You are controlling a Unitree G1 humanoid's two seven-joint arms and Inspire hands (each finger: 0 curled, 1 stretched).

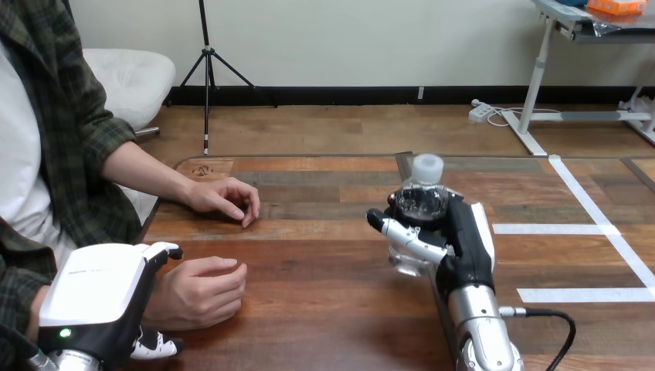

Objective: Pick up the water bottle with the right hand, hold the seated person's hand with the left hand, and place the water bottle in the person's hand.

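Water bottle [422,199] is held upright, cap uppermost, in the right hand [463,247], fingers wrapped round its body, above the table [324,317] right of centre. The person's nearer hand [197,292], loosely curled, is taken at the wrist by the left hand [96,297], with thumb over and fingers under. The bottle lies well apart to the right of that hand, so a leftward carry is judged necessary.
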